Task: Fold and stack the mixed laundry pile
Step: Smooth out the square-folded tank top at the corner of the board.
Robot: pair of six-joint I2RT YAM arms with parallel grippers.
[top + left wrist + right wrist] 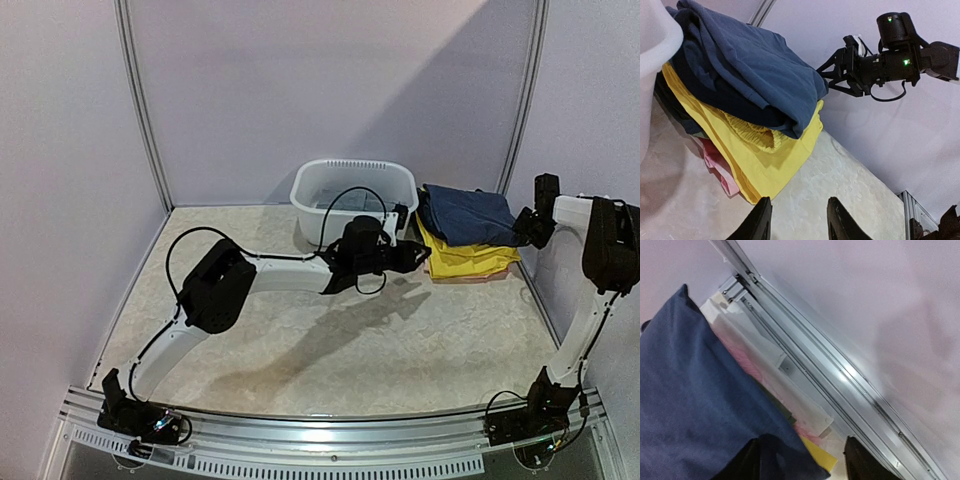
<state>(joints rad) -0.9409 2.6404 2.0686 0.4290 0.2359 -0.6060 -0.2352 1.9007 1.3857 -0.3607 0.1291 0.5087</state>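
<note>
The laundry is stacked at the back right of the table: a navy garment (465, 214) on top, a yellow one (472, 261) under it, and a pink edge (462, 280) at the bottom. My left gripper (418, 254) hovers just left of the stack. In the left wrist view the left gripper (799, 222) is open and empty over bare table, near the corner of the yellow garment (765, 150). My right gripper (524, 226) is at the right edge of the navy garment. There the right gripper (805, 465) stands open, with the edge of the navy cloth (695, 405) lying loose between its fingers.
A white plastic basin (352, 170) stands at the back centre, just left of the stack, with something dark inside. Aluminium frame posts (522, 100) and the enclosure walls close in behind and right of the stack. The table front (400, 350) is bare marbled surface.
</note>
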